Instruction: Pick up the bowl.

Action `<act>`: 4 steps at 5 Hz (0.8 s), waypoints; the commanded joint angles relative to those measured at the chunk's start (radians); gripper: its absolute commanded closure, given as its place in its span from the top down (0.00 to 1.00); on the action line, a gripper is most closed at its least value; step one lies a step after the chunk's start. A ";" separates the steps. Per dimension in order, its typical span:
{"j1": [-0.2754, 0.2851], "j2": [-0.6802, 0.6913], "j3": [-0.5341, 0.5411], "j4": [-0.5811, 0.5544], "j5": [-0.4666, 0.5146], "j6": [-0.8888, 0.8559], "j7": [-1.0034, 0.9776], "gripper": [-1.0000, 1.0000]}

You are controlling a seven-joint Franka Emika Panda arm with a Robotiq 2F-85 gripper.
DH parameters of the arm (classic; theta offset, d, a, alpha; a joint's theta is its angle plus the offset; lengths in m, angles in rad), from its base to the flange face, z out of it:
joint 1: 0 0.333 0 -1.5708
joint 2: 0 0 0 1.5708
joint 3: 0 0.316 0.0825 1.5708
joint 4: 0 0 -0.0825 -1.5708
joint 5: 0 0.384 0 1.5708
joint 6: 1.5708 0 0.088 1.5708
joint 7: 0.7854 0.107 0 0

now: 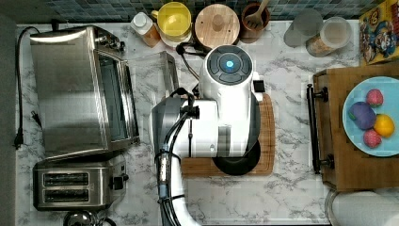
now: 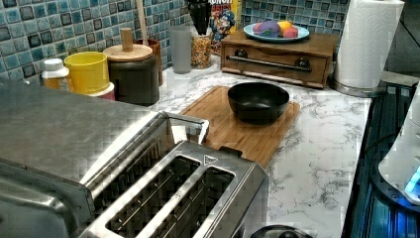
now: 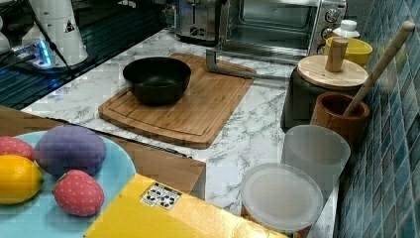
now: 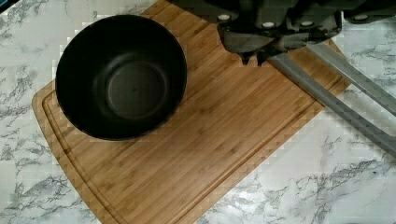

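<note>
1. the marble counter (image 1: 291, 188) carries everything here, and the wooden cutting board (image 3: 208, 106) lying on it serves as the landmark for what follows.
2. the toaster oven (image 1: 80, 89) stands off the board's edge toward the top view's left, its glass door (image 1: 155, 66) hanging open so that the door's lip comes close to the board's corner.
3. the robot arm (image 1: 226, 117) is white and hangs over the board in the top view, hiding most of it.
4. the slot toaster (image 1: 75, 186) sits just beside the toaster oven, well apart from the board.
5. the wooden drawer box (image 2: 277, 54) stands beyond the board's far end in the left view, apart from it, and bears a light blue plate (image 2: 299, 34) of fruit.
6. the paper towel roll (image 2: 366, 42) stands upright near that box, farther from the board.
7. the bowl (image 4: 121, 77) is matte black, upright and empty, resting on the board near one of its corners, with its rim close to the board's edge groove.
8. the gripper (image 4: 253, 58) hangs above bare wood on the board, beside the bowl and not touching it; its two fingertips are pressed together with nothing between them.
9. the yellow container (image 3: 354, 49) stands behind the board near the tiled wall, apart from it.
</note>
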 commanded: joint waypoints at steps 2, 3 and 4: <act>0.000 0.000 0.008 -0.001 0.000 0.004 -0.001 0.00; -0.027 -0.090 -0.016 -0.168 -0.001 0.090 -0.088 0.00; -0.046 -0.137 -0.046 -0.242 -0.036 0.125 -0.088 0.00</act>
